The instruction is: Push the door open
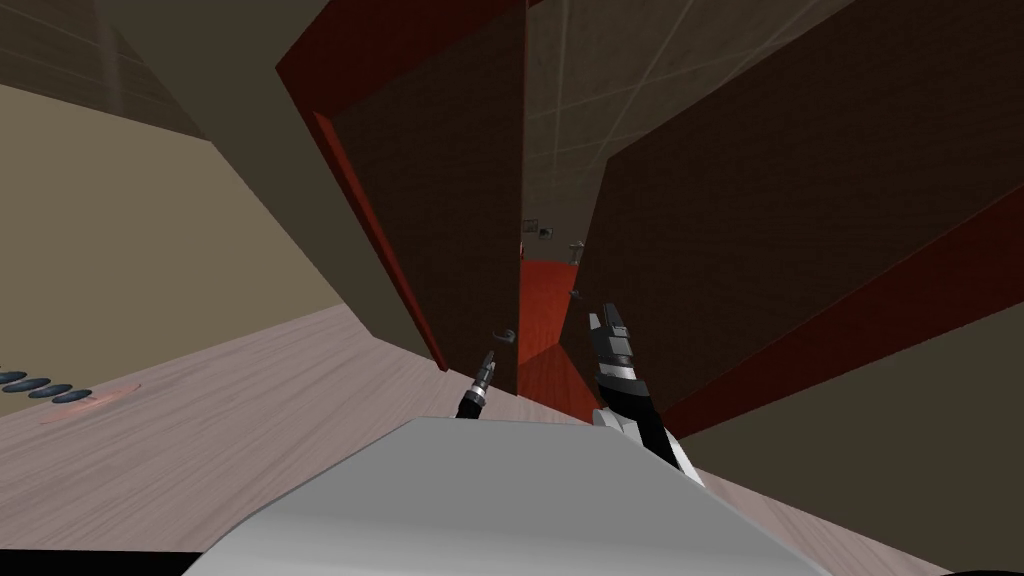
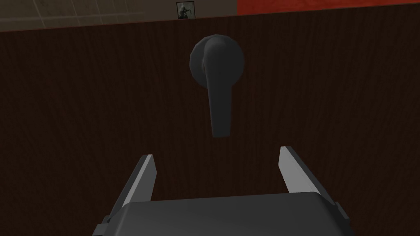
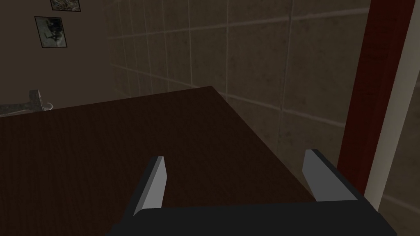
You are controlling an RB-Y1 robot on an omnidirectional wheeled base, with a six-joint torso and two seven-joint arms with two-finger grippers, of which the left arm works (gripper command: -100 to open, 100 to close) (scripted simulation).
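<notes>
Two dark brown door leaves stand before me with a narrow gap between them. My left gripper [image 1: 488, 366] is open and points at the left leaf [image 1: 440, 200]. Its fingers sit just short of a dark lever handle [image 2: 217, 82] and do not touch it; the same handle [image 1: 505, 335] shows small in the head view. Held a little higher, my right gripper [image 1: 608, 318] is open and faces the right leaf [image 1: 780, 220]. In the right wrist view the right gripper [image 3: 236, 156] hangs over that leaf's dark face [image 3: 123, 143] near its edge, holding nothing.
A red frame [image 1: 350, 190] borders the doorway, and a red post [image 3: 377, 82] stands beside the right gripper. Through the gap lie a red floor [image 1: 545, 310] and a tiled wall [image 1: 580, 110] with small pictures. Pale wood floor [image 1: 250, 400] spreads to my left, with several dark discs [image 1: 45, 388].
</notes>
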